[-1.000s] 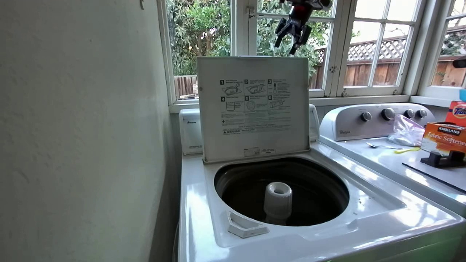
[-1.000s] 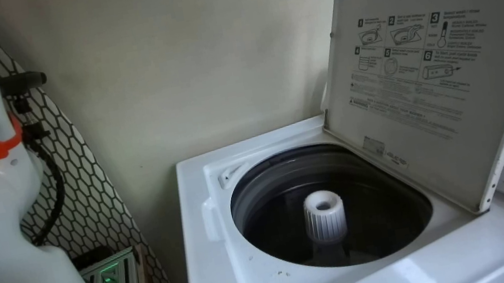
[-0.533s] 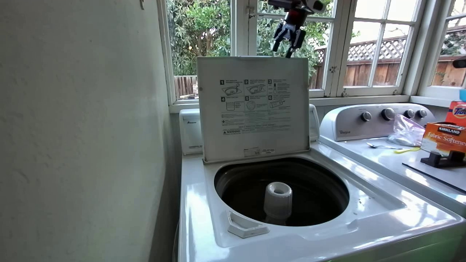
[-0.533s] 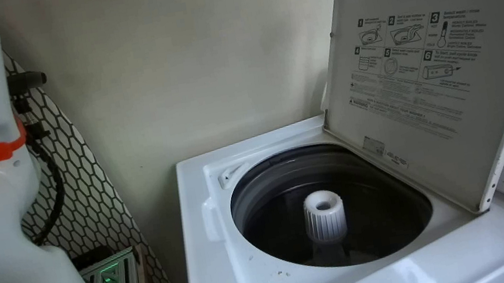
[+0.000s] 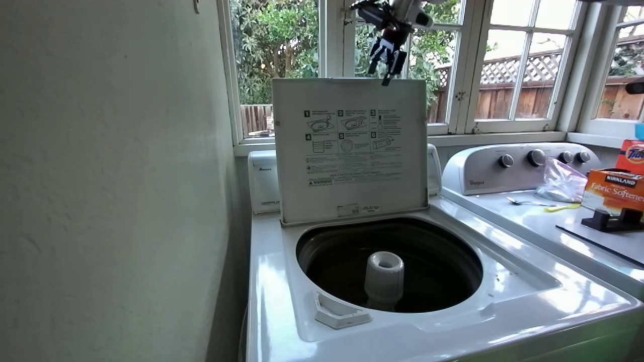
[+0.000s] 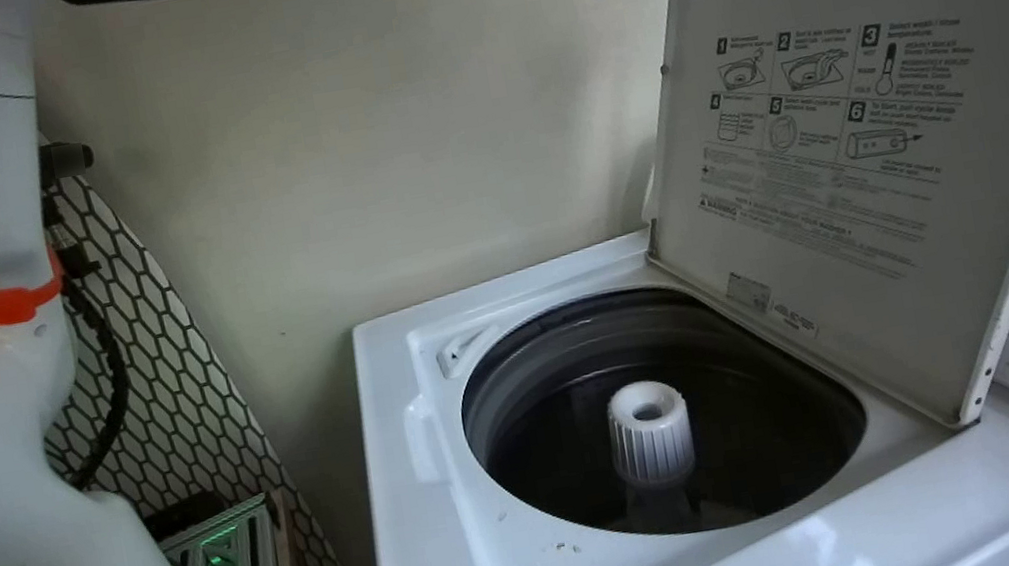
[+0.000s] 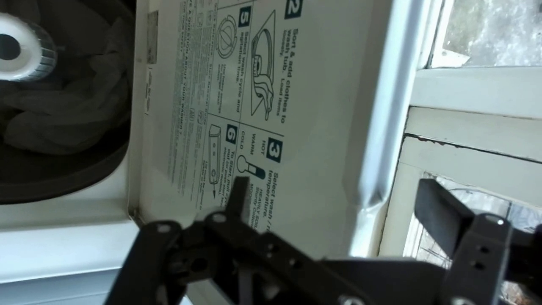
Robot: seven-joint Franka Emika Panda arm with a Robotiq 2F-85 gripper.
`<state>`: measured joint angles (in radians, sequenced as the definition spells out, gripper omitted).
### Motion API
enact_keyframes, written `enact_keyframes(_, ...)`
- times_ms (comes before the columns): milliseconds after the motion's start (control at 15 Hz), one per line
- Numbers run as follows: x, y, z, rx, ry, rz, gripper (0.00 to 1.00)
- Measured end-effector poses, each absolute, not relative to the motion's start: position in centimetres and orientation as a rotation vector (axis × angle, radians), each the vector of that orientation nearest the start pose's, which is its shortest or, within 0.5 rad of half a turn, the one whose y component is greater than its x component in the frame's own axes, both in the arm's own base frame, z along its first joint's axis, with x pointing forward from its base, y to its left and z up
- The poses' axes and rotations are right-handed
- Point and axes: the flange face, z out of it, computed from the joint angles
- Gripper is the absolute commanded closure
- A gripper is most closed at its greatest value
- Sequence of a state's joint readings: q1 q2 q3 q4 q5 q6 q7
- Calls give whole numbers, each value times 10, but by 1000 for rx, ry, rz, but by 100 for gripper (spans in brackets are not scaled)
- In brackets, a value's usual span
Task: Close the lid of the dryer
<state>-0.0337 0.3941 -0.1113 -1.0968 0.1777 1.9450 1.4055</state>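
Observation:
The lid (image 5: pixel 352 196) stands raised at the back of the white washer (image 5: pixel 271 301), leaning slightly back, its instruction sheet facing the tub. It shows the same way in an exterior view (image 6: pixel 816 203). The round dark tub with its white post (image 5: pixel 385 276) is uncovered. My gripper (image 5: pixel 378 77) is open and empty at the lid's top edge, one fingertip in front of the lid's face, the other above the edge. In the wrist view the lid's rim (image 7: pixel 377 127) shows between the spread fingers of the gripper (image 7: pixel 334 181). I cannot tell whether anything touches.
A wall (image 5: pixel 126 176) runs beside the washer. Windows (image 5: pixel 503 75) stand behind the lid. The second appliance (image 5: pixel 508 171) has big knobs and bears a plastic bag (image 5: pixel 561 183), a softener box (image 5: pixel 614 188) and a black holder (image 5: pixel 611 221).
My gripper has moved down toward the lid's top edge, and leftward in an exterior view. It stays open. The arm has shifted with it; the lid has not moved.

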Motion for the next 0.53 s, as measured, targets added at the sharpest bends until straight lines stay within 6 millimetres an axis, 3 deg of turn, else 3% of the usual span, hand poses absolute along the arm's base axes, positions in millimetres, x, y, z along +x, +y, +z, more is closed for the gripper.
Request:
enact_keyframes(333, 700, -69, 637, -1979, 1947, -368, 0)
enact_keyframes(533, 694, -68, 642, -2001, 1969, -320, 0)
